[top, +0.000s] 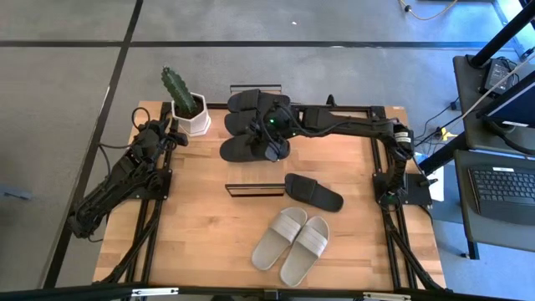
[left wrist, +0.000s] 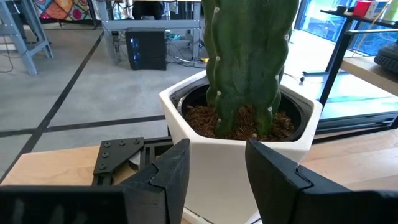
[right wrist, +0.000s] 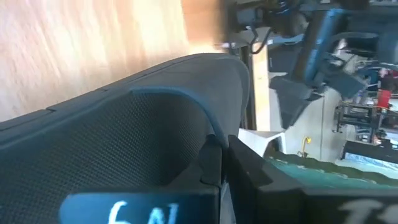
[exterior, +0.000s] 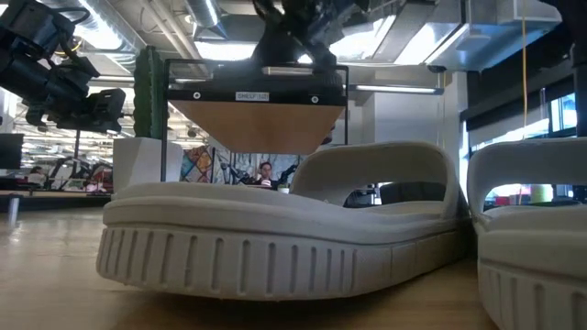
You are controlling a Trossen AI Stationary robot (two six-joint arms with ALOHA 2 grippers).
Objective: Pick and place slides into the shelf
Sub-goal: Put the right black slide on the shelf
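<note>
Holding a black slide (top: 253, 147) tight, the right gripper (top: 272, 142) is pinched shut on its strap at the table's (top: 201, 242) far edge.
That slide lies longways left to right, beside two more black ones (top: 251, 102). The shelf (top: 255, 190) sits mid-table by another black slide (top: 313, 191). The grey pair (top: 292, 243) points away. The left gripper (left wrist: 214, 163) waits open by the cactus pot (left wrist: 242, 134).

A green cactus (top: 175, 86) stands upright in a white pot (top: 195, 121) at the far left corner of the wooden table (top: 209, 242). Desks with a keyboard (top: 506, 188) stand beside the table.
</note>
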